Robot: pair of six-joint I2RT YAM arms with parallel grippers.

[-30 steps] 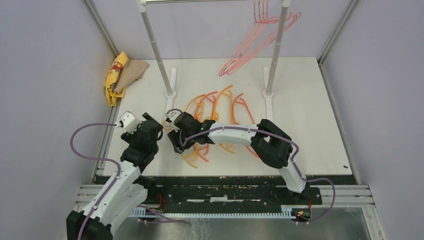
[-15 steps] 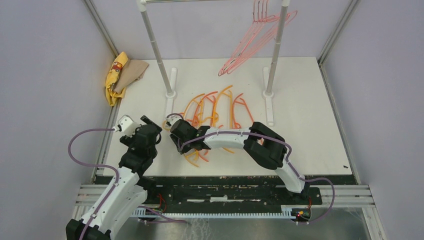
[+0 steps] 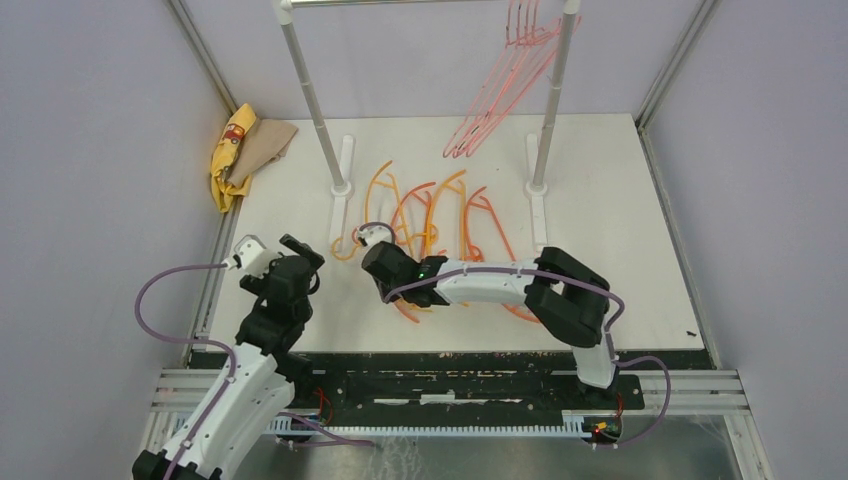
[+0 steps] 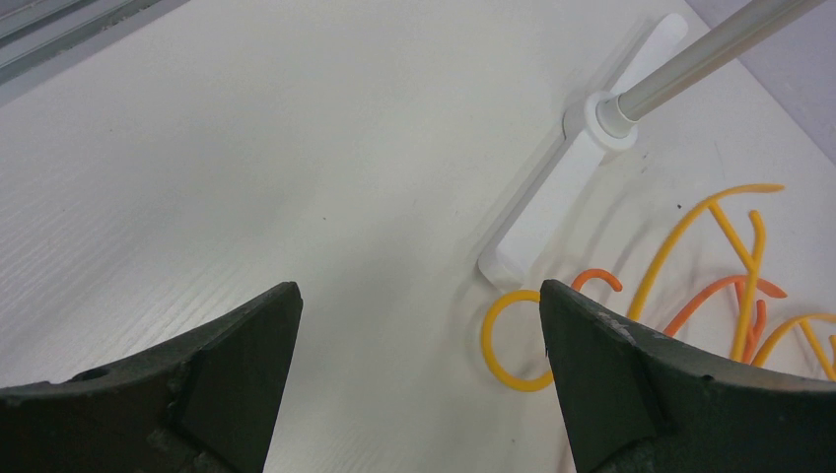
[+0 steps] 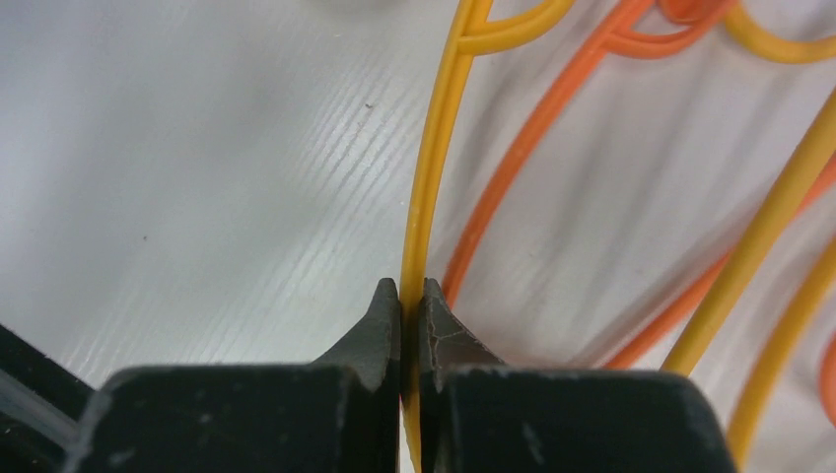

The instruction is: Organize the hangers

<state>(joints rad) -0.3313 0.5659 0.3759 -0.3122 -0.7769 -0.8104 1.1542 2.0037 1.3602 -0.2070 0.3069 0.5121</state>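
Several orange and yellow hangers (image 3: pixel 432 214) lie tangled on the white table between the rack's two feet. My right gripper (image 3: pixel 388 266) is down at the near left of that pile, shut on a thin bar of a yellow hanger (image 5: pixel 439 128) that runs straight out from between the closed fingertips of the right gripper (image 5: pixel 411 291). An orange hanger (image 5: pixel 532 148) lies just right of it. Pink hangers (image 3: pixel 500 88) hang from the rack's rail by the right pole. My left gripper (image 3: pixel 300 252) hovers left of the pile; in its wrist view the left gripper (image 4: pixel 419 296) is open and holds nothing, with a yellow hook (image 4: pixel 505 345) by its right finger.
The rack's white poles (image 3: pixel 312 100) (image 3: pixel 552 100) stand on flat feet (image 4: pixel 562 192) at mid table. A yellow and tan cloth (image 3: pixel 245 148) lies bunched at the far left edge. Metal frame posts and walls close in both sides.
My right gripper has gone from open to shut on the yellow hanger's bar and shifted slightly right. That hanger's far end has swung out toward the left pole. The left arm stayed nearly still.
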